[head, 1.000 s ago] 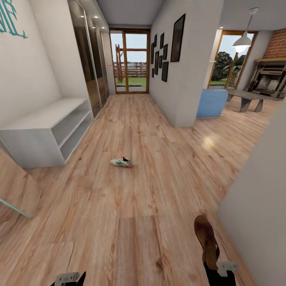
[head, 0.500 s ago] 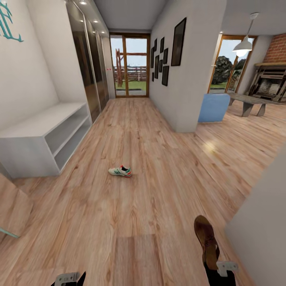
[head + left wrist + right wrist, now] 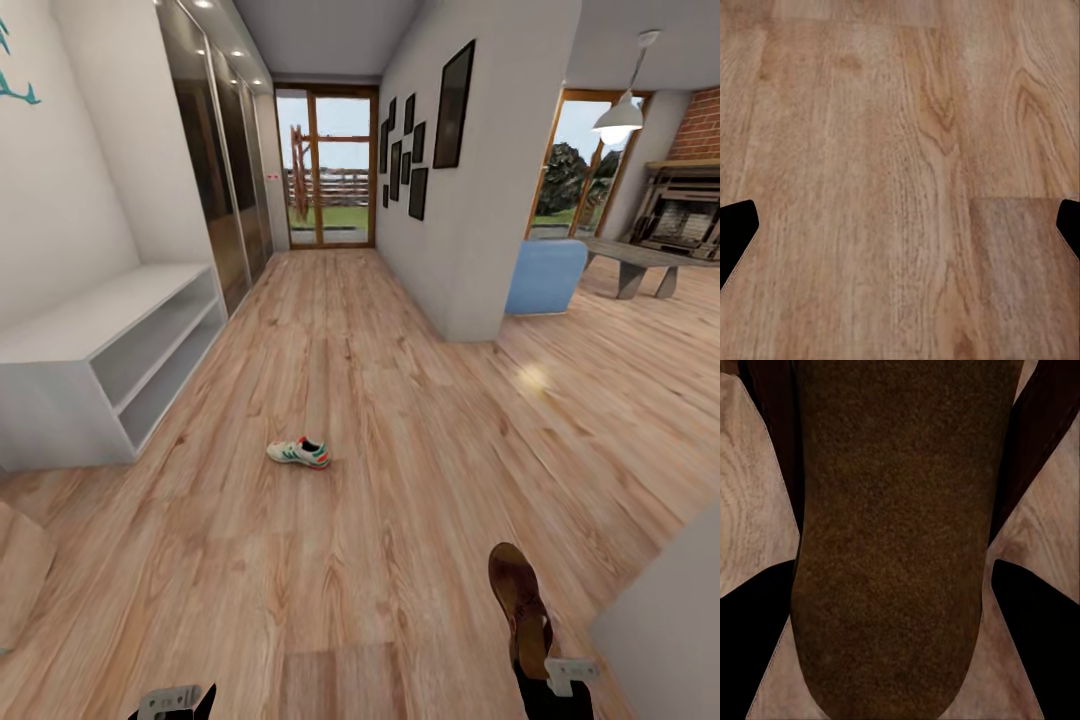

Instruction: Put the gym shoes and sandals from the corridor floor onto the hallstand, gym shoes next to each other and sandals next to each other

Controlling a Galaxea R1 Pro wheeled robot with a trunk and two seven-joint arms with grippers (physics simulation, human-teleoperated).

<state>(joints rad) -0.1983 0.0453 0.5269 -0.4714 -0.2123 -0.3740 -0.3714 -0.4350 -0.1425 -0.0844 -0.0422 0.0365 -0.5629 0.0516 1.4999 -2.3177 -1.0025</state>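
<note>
- Head view: the right gripper (image 3: 545, 668) clasps a brown sandal (image 3: 519, 603), which sticks out ahead of it over the corridor floor (image 3: 400, 480).
- In the right wrist view the sandal's (image 3: 892, 540) sole sits between the dark fingers (image 3: 754, 615), which press its sides.
- One gym shoe (image 3: 299, 453) lies on the planks, well ahead of the left gripper (image 3: 172, 703).
- The left gripper's (image 3: 900, 240) fingers stand wide apart, empty, over bare planks.
- A low white two-level shelf unit (image 3: 100, 355) stands against the wall, far ahead and to the left of the left gripper.
</note>
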